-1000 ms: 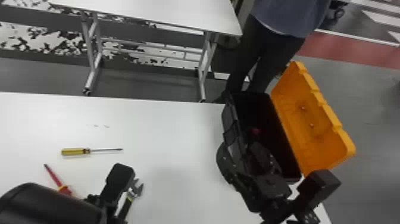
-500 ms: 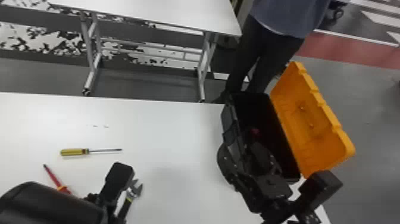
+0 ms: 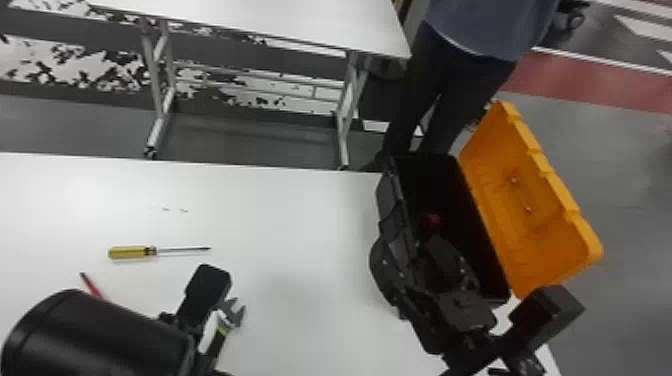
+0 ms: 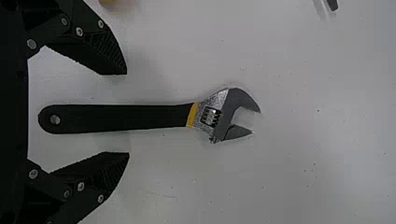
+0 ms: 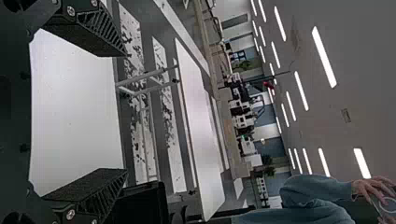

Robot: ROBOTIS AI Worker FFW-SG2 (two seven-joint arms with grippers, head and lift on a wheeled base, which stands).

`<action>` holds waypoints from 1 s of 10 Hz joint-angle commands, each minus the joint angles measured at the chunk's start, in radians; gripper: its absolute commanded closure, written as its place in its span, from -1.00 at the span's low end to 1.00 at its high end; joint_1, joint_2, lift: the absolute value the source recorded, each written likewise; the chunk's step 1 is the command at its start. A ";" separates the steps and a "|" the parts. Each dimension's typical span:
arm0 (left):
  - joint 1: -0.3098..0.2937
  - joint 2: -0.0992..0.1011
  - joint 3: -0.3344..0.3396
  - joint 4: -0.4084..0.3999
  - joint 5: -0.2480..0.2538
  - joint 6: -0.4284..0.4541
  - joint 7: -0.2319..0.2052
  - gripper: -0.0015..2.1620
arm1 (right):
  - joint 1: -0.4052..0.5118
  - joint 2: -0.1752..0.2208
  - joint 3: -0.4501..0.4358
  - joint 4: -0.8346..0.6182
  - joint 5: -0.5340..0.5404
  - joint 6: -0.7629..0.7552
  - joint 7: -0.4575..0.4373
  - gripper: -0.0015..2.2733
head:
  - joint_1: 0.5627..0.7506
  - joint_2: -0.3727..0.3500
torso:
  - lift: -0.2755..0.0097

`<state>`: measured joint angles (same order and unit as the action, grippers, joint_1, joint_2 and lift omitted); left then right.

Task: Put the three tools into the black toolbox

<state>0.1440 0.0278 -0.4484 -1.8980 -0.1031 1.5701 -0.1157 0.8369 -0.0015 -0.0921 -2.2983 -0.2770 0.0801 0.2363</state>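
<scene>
My left gripper (image 3: 197, 315) is over the near left part of the table, beside the adjustable wrench (image 3: 220, 332). In the left wrist view the left gripper (image 4: 127, 113) stands open, the black handle of the wrench (image 4: 116, 117) lying between its spread fingers, untouched. Farther forward lies the yellow screwdriver (image 3: 131, 251). A red screwdriver (image 3: 91, 286) is partly hidden by the left arm. At the right, my right gripper (image 3: 460, 305) is at the black toolbox (image 3: 392, 200); in the right wrist view the right gripper (image 5: 126, 112) is open with nothing held.
The orange lid (image 3: 530, 210) is raised on the toolbox's right side. Something red (image 3: 431, 220) shows inside the box. A second white table (image 3: 280, 20) stands beyond the white work table (image 3: 300, 240). A person stands just behind the toolbox.
The left forearm has shifted a little forward and right, now covering the red screwdriver's handle. The right arm looks still. The head view has shifted slightly.
</scene>
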 commanded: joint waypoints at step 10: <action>0.074 0.014 0.020 -0.190 -0.006 0.001 0.019 0.97 | -0.021 0.002 0.011 0.019 -0.010 0.002 0.000 -0.89 | 0.41 -0.67 | 0.57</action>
<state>0.2081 0.0396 -0.4325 -2.0667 -0.1085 1.5701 -0.0964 0.8168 0.0000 -0.0842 -2.2794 -0.2879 0.0820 0.2362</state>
